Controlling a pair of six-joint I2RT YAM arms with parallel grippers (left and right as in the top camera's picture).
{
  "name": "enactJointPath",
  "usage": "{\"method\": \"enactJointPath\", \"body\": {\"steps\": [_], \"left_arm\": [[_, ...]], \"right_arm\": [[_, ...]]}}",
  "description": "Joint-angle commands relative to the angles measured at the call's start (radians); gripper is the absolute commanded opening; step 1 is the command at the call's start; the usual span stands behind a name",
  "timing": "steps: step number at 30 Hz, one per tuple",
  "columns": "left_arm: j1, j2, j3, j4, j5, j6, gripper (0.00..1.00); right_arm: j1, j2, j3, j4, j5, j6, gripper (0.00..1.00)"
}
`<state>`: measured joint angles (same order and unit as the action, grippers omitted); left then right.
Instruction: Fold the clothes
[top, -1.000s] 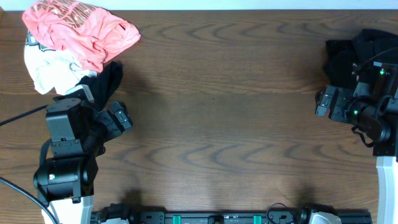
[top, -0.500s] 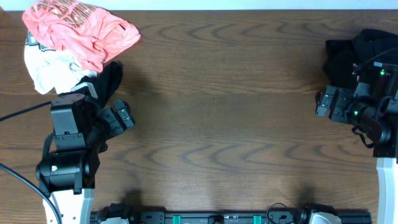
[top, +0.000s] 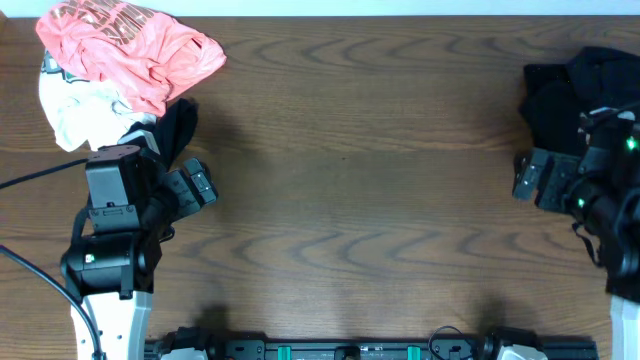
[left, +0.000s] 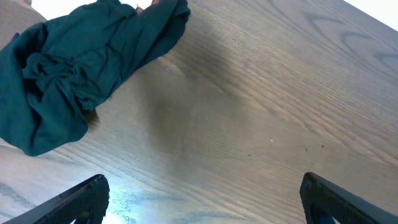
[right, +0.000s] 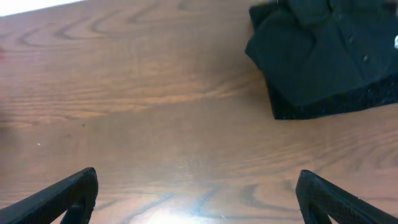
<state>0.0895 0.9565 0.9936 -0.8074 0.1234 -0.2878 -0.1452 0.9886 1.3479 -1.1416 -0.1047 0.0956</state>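
Both arms have shifted slightly: right gripper (top: 527, 177) higher at the right edge, left gripper (top: 198, 187) nearer the black garment (top: 176, 128). Both stand wide, empty. Clothes (top: 75, 115) stay heaped at upper left, coral-pink tee (top: 130, 45) on top; black ones (top: 558, 95) at upper right. Folding seems not begun; next, one garment must be pulled flat.

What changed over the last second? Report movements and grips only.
The right gripper drew back from the black pile toward its base; the left gripper barely shifted. Both stayed open and empty. The coral-pink tee, white garment and crumpled black garment did not move.
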Motion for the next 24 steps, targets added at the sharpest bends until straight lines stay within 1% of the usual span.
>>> {"method": "enactJointPath", "body": {"steps": [1,8,13,15,17,19,22,24], "left_arm": [[-0.004,0.006,0.005,0.0,-0.012,-0.001,0.98],[-0.004,0.01,0.005,0.0,-0.012,-0.001,0.98],[-0.004,0.01,0.005,0.0,-0.012,-0.001,0.98],[-0.004,0.01,0.005,0.0,-0.012,-0.001,0.98],[-0.004,0.01,0.005,0.0,-0.012,-0.001,0.98],[-0.004,0.01,0.005,0.0,-0.012,-0.001,0.98],[-0.004,0.01,0.005,0.0,-0.012,-0.001,0.98],[-0.004,0.01,0.005,0.0,-0.012,-0.001,0.98]], "right_arm": [[0.036,-0.069,0.013,-0.004,-0.005,0.008,0.99],[0.057,-0.217,0.013,-0.004,-0.005,0.008,0.99],[0.057,-0.301,0.01,0.0,-0.01,-0.02,0.99],[0.057,-0.325,0.0,0.017,-0.039,0.023,0.99],[0.057,-0.35,-0.027,0.079,-0.068,0.079,0.99],[0.057,-0.376,-0.075,0.175,-0.1,0.103,0.99],[0.057,-0.423,-0.207,0.396,-0.117,0.102,0.99],[0.061,-0.465,-0.338,0.595,-0.117,0.098,0.99]]}}
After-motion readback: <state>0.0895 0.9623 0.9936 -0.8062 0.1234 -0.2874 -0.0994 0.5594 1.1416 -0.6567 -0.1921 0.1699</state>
